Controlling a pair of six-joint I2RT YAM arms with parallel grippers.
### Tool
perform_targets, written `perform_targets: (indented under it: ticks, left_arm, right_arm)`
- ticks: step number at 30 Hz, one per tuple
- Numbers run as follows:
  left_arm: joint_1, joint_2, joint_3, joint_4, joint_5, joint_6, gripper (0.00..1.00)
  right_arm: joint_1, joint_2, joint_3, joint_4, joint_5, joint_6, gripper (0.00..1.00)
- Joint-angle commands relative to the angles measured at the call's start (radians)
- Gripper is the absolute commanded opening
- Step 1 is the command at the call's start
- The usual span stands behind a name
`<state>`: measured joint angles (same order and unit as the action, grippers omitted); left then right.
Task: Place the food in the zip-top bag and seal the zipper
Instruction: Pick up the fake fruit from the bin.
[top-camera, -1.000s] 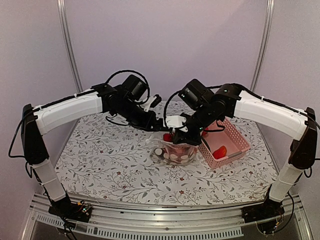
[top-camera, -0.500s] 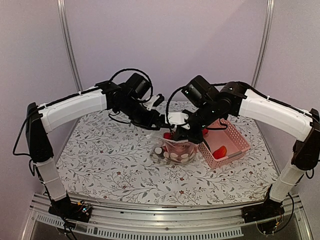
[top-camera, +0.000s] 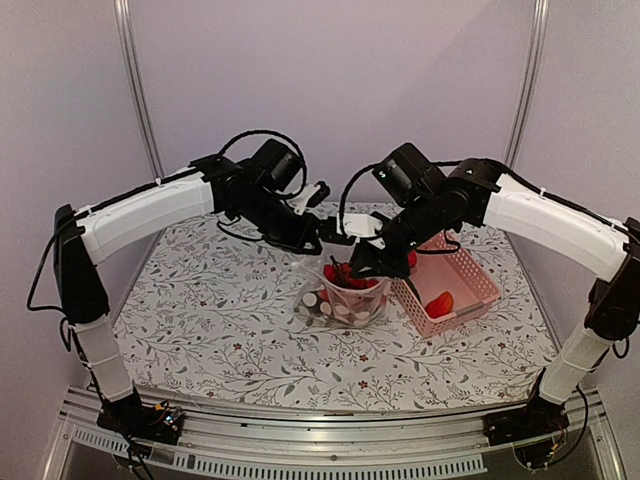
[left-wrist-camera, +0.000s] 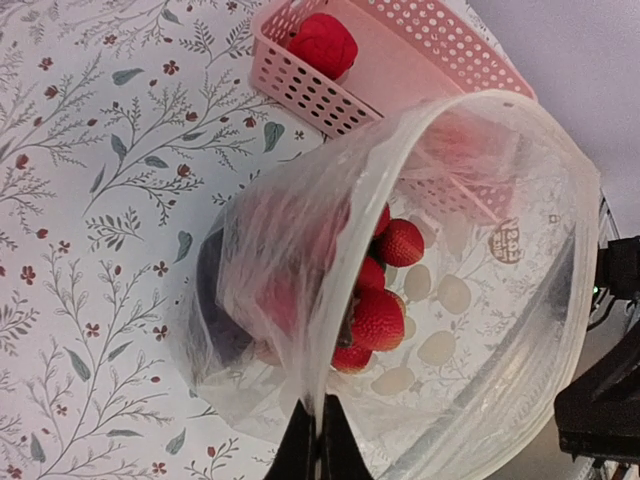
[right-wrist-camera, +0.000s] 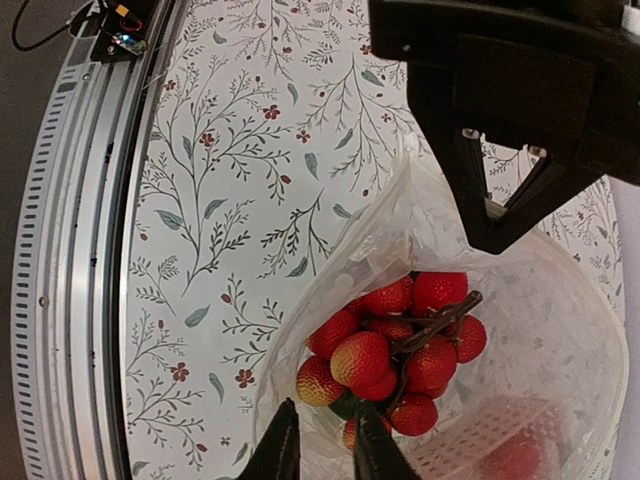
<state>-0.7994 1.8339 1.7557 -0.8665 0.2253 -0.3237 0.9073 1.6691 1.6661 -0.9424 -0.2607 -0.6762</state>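
The zip-top bag (top-camera: 345, 300) stands on the table with its mouth held open. Inside it lie a cluster of small red food pieces (right-wrist-camera: 400, 340) and a dark purple eggplant (left-wrist-camera: 215, 310). My left gripper (left-wrist-camera: 320, 445) is shut on the bag's rim, at the bag's far left (top-camera: 318, 240). The zipper (left-wrist-camera: 510, 385) runs as a whitish strip along the mouth. My right gripper (right-wrist-camera: 325, 455) is at the near right rim (top-camera: 360, 268); its jaws stand a little apart with the bag's thin wall between them. Two red items lie in the pink basket.
The pink lattice basket (top-camera: 470, 270) stands right beside the bag on its right, and its wall (left-wrist-camera: 310, 90) shows in the left wrist view. The flowered cloth (top-camera: 210, 310) covers the table. A metal rail (top-camera: 330, 455) runs along the near edge.
Both grippers have risen a little, pulling the bag more upright so the red cluster shows at its mouth. The right gripper's jaws have parted slightly.
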Motion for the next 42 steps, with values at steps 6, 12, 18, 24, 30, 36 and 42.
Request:
perform_targets:
  ticks: [6,12,18,24,30,36,42]
  left_arm:
    - [0.011,0.014,0.011,-0.005,-0.027,0.025,0.0]
    - [0.014,0.018,0.013,-0.005,-0.021,0.025,0.0]
    - [0.019,0.013,-0.001,0.006,-0.022,0.035,0.0]
    - [0.019,0.005,-0.014,0.022,-0.012,0.038,0.0]
    - [0.02,-0.004,-0.034,0.038,-0.009,0.046,0.0]
    - [0.02,-0.009,-0.038,0.04,0.0,0.044,0.0]
    - [0.02,-0.032,-0.049,0.047,-0.012,0.045,0.0]
  right_arm:
    - [-0.033,-0.101,0.053,-0.031,-0.028,0.01,0.44]
    - [-0.181,-0.143,0.036,-0.017,-0.101,0.03,0.48]
    - [-0.37,-0.171,-0.082,0.064,-0.2,0.074,0.49]
    - [-0.507,-0.134,-0.176,0.131,-0.205,0.129,0.49]
    - [-0.555,-0.062,-0.236,0.231,-0.093,0.182,0.63]
    - [-0.569,0.068,-0.191,0.252,-0.045,0.225,0.66]
    - [-0.574,0.223,-0.109,0.252,-0.027,0.259,0.67]
